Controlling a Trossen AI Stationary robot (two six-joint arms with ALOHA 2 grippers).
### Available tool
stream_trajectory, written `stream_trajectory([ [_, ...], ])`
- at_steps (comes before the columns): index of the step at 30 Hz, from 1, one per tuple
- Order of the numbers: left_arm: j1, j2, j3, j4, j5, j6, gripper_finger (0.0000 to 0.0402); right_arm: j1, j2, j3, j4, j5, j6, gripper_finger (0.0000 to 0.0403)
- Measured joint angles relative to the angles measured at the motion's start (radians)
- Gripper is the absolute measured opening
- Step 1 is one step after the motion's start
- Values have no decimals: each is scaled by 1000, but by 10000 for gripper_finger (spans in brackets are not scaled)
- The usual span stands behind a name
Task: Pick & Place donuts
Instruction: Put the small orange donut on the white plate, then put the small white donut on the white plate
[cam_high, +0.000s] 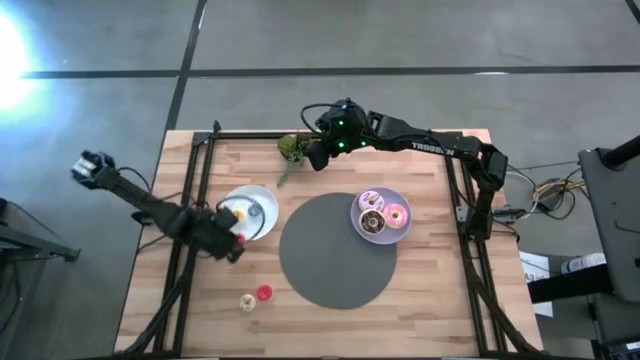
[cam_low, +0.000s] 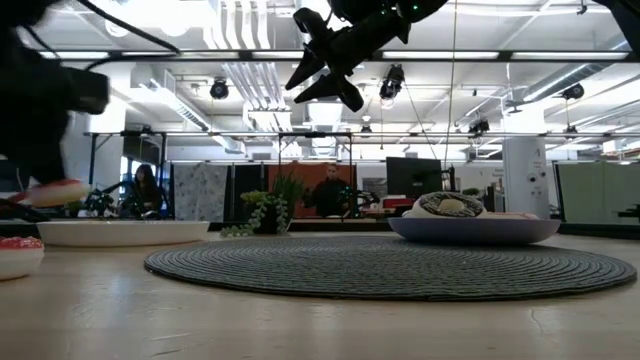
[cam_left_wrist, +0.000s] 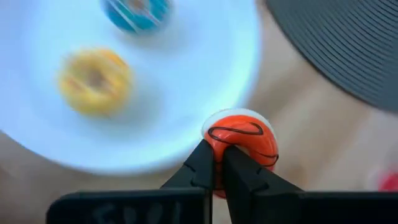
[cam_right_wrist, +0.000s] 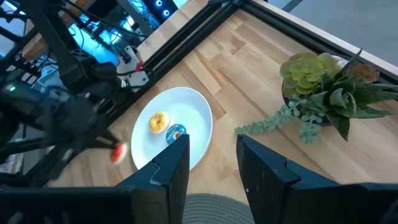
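Observation:
My left gripper (cam_high: 236, 238) is shut on a tiny orange donut (cam_left_wrist: 241, 139) over the near edge of the white plate (cam_high: 262, 228). A yellow donut (cam_high: 238, 212) and a blue one (cam_high: 254, 210) lie on that plate. The three larger donuts, pink (cam_high: 396, 214), sprinkled (cam_high: 371, 200) and dark brown (cam_high: 372, 223), rest on the lavender plate (cam_high: 402, 234). A tiny cream donut (cam_high: 248, 301) and a red one (cam_high: 264, 293) lie on the wood. My right gripper (cam_right_wrist: 211, 163) is open, raised near the plant. My left gripper pinches the orange donut by its rim (cam_left_wrist: 219, 149) between its two fingertips (cam_left_wrist: 202, 163). The fingers come slanting down from the table's left. The donut is lifted clear, just above plate height (cam_low: 45, 191).
A round grey mat (cam_high: 338, 262) lies in the middle of the table between the two plates. A small green plant (cam_high: 292, 148) stands near the far edge, beside my right gripper. Black frame rails (cam_high: 186, 200) run along the table's left and right sides.

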Motion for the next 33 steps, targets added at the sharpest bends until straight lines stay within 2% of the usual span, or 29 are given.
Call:
stream_trajectory([
  [2, 121, 5, -1, -1, 2, 100, 0, 0, 0, 0, 0, 0, 0, 123],
  [5, 281, 26, -19, 17, 60, 229, 0, 0, 0, 0, 1, 1, 0, 123],
  [8, 378, 51, -34, 85, 144, 372, 0, 0, 0, 0, 1, 1, 1, 123],
  [10, 410, 61, -41, 131, 169, 406, 0, 0, 0, 0, 1, 1, 5, 123],
  [14, 428, 75, -48, 164, 171, 391, 15, 0, 0, 0, 0, 1, 5, 123],
  [25, 427, 80, -32, 119, 215, 367, 115, 0, 0, 0, -1, 1, 2, 123],
  [33, 407, 18, 50, 1, 235, 372, 123, 0, 0, 0, -6, 0, 0, 123],
])
